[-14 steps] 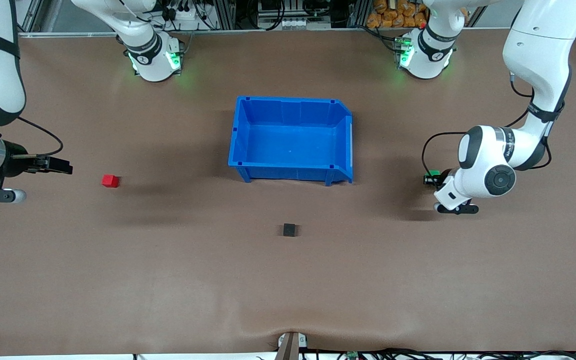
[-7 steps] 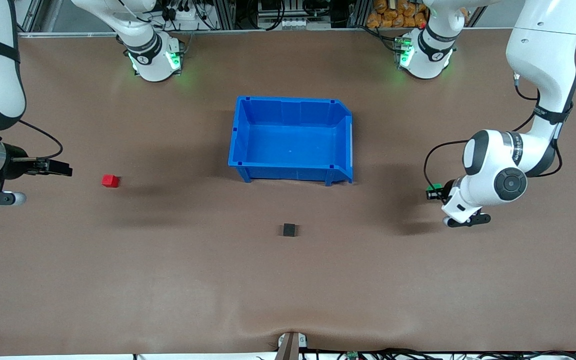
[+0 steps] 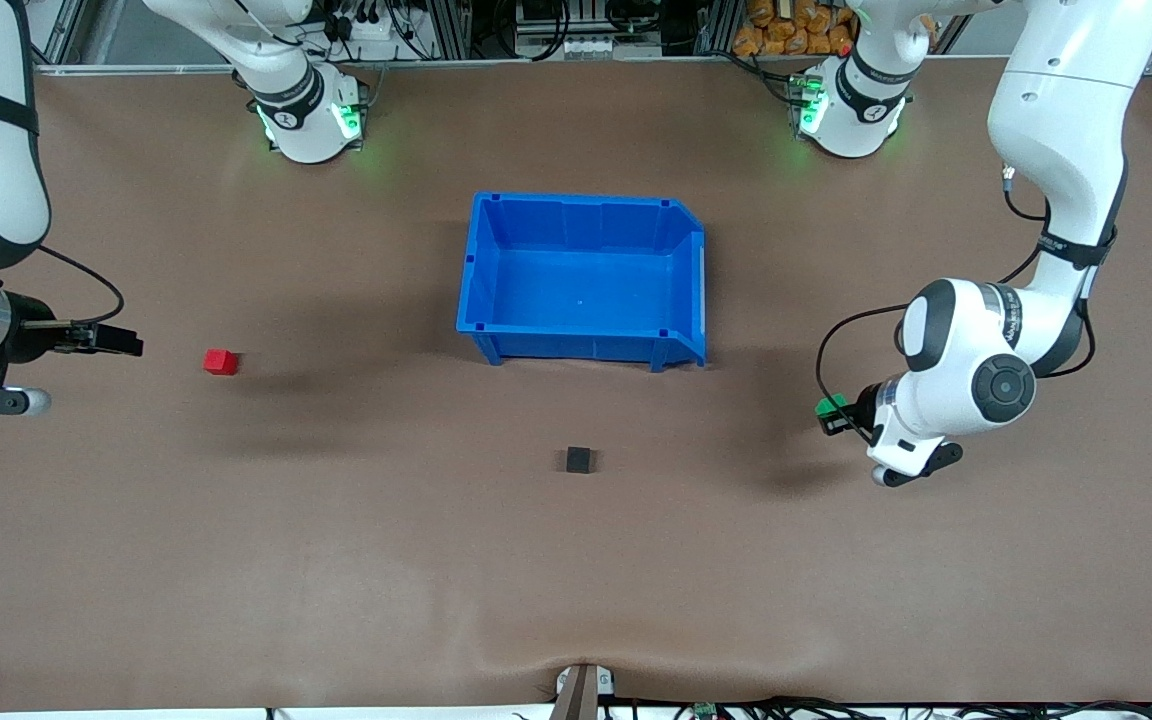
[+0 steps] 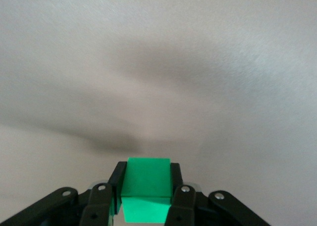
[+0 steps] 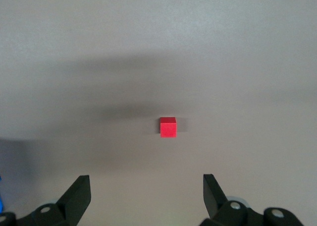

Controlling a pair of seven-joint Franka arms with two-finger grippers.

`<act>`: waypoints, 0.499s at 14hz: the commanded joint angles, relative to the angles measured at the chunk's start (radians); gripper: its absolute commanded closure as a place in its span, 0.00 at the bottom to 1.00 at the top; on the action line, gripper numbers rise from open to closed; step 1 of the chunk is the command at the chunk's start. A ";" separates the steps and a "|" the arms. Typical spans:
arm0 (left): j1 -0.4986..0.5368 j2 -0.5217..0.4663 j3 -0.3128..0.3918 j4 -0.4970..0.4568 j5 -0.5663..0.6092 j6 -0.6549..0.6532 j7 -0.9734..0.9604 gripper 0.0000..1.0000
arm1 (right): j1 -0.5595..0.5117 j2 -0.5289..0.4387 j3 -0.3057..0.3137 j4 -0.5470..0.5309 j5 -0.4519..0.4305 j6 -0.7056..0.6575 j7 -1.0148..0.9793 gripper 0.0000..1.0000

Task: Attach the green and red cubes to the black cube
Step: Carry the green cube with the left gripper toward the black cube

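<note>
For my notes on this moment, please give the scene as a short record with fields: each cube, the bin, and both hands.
green cube: held in the shut left hand, above the table toward the left arm's end
red cube: on the table, untouched
black cube: alone on the table, nearer the front camera than the blue bin
right hand: open, holding nothing, beside the red cube
cubes attached: none yet

1. Left hand (image 3: pixel 829 415) hangs above the desk toward the left arm's end, fingers clamped on the green cube (image 4: pixel 145 189).
2. Right hand (image 3: pixel 126 342) hovers at the right arm's edge, fingers (image 5: pixel 78 196) spread wide.
</note>
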 commanded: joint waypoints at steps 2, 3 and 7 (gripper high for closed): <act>-0.042 0.065 0.000 0.109 -0.062 -0.008 -0.191 1.00 | -0.025 0.009 0.017 -0.028 -0.017 0.041 -0.014 0.00; -0.049 0.074 -0.002 0.129 -0.073 -0.008 -0.246 1.00 | -0.026 0.009 0.017 -0.037 -0.017 0.055 -0.014 0.00; -0.085 0.106 -0.002 0.175 -0.131 -0.008 -0.366 1.00 | -0.025 0.012 0.017 -0.060 -0.016 0.081 -0.014 0.00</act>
